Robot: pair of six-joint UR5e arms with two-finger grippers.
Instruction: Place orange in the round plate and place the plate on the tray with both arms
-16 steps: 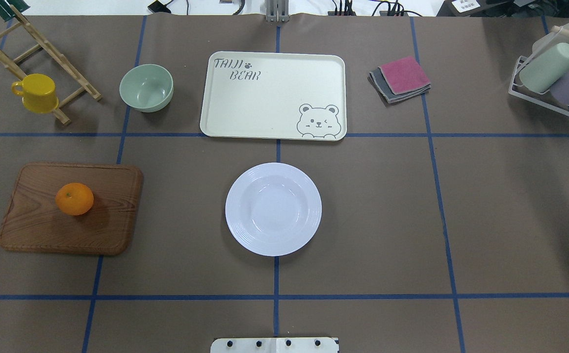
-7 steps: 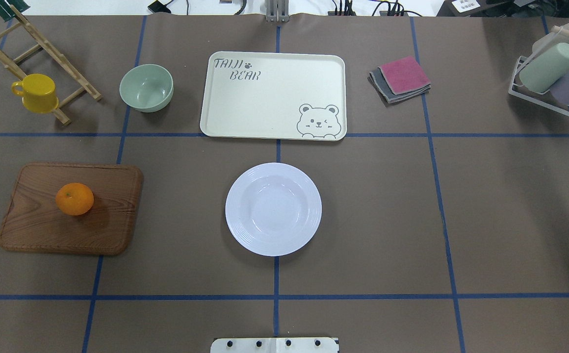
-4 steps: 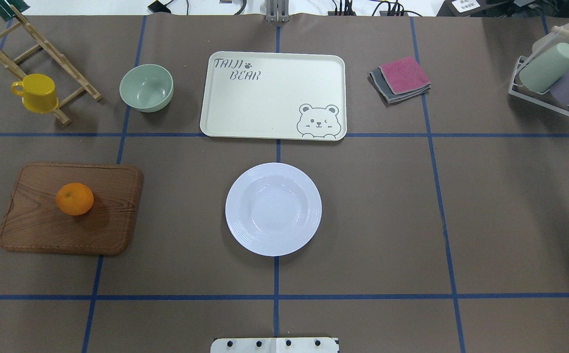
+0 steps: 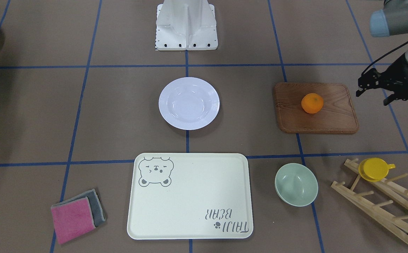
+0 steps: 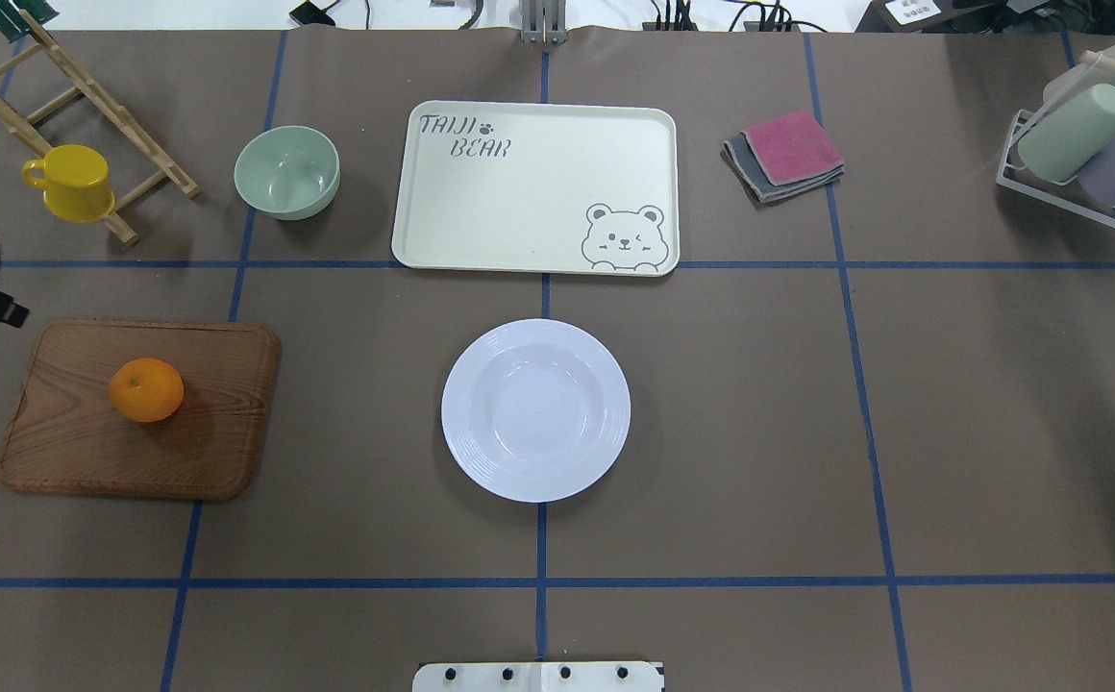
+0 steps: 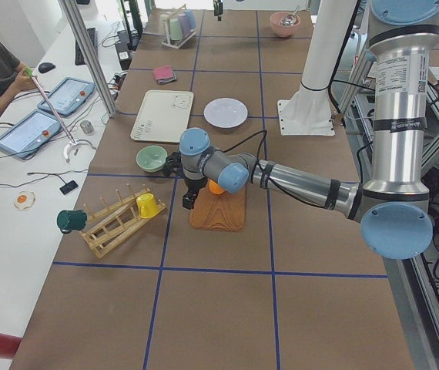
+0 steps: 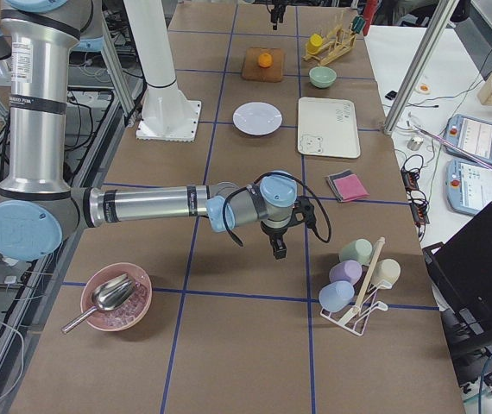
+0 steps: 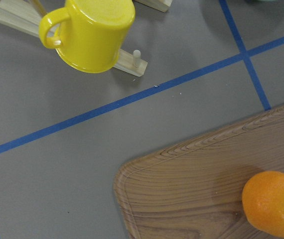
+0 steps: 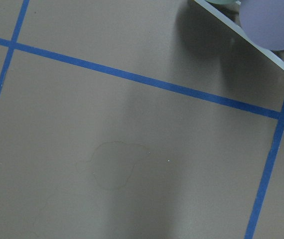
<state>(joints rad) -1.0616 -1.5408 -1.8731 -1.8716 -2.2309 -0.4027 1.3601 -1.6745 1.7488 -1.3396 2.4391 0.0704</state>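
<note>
Brown table with blue tape lines carries one orange [image 5: 145, 389] on one wooden board [image 5: 67, 452], probably set within reach of the left end effector [image 4: 371, 98], which hovers beside the board, jaws apart and empty. One round plate [image 5: 535, 410] lies central, near one tray [image 5: 519, 192], likely so both arms can reach it. The right end effector [image 7: 277, 248] is open.

Overhead and front views face oppositely, sharing the tray [image 5: 533, 187]
</note>
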